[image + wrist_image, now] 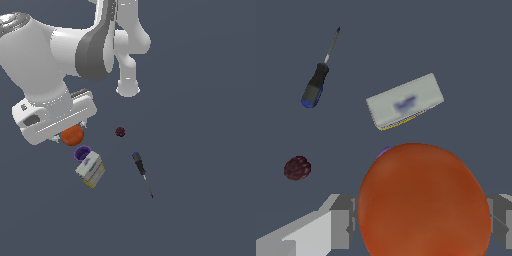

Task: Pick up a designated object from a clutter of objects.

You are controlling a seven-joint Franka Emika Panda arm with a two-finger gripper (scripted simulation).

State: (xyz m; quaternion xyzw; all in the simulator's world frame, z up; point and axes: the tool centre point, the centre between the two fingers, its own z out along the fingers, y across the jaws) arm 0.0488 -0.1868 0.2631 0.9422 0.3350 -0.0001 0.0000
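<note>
The main risk at this moment was the orange-red ball (72,135) slipping out of the grasp. It was smooth and round, so pads pressing even slightly off its widest line could squeeze it free, and it would likely roll. A second risk, as I judged it, was its neighbours: the purple cup (82,153) sat just beside the ball, with the white-and-yellow box (90,169) touching or almost touching the cup, so any sideways drift could knock them.

In the exterior view the ball sat in the left-centre of the frame, tucked under the white body of the gripper (71,134), with only its top edge hidden. Whether it rested on the floor or hung a little above it could not be told. In the wrist view the ball (423,200) filled the lower right of the picture, with one grey finger (342,220) against its side and the other finger (501,220) at the opposite side. The fingers appeared closed onto the ball, with no gap visible on either side.

The small dark red bumpy ball (120,132) lay well apart near the middle of the exterior view, and the black-handled screwdriver (141,173) lay further toward the lower right, clear of the gripper.
</note>
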